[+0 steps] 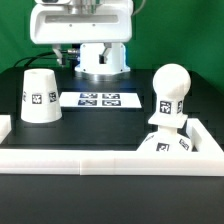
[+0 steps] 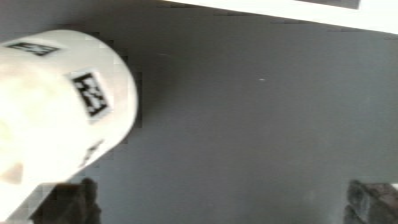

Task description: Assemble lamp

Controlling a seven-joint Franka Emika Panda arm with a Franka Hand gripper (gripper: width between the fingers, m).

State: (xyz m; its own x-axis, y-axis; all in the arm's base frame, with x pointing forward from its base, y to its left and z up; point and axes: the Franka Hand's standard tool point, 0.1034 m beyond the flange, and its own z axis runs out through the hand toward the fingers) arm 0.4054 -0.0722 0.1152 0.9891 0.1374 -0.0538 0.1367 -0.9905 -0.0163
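Observation:
The white cone shade [image 1: 40, 95] stands on the black table at the exterior view's left, wide end down, tag facing front. The ball-shaped bulb [image 1: 171, 92] stands upright on the blocky square base [image 1: 166, 146] at the exterior view's right, in the corner of the border rail. My gripper [image 1: 66, 56] hangs high above the table, behind and slightly to the right of the shade. In the wrist view the shade [image 2: 63, 105] lies off to one side of my gripper [image 2: 217, 200]. The fingers [image 2: 68, 205] are spread wide with only bare table between them.
The marker board [image 1: 98, 99] lies flat in the middle of the table and also shows at the edge of the wrist view [image 2: 302, 8]. A long white border rail [image 1: 100, 160] runs along the front and up both sides. The robot's base [image 1: 100, 60] stands behind the board.

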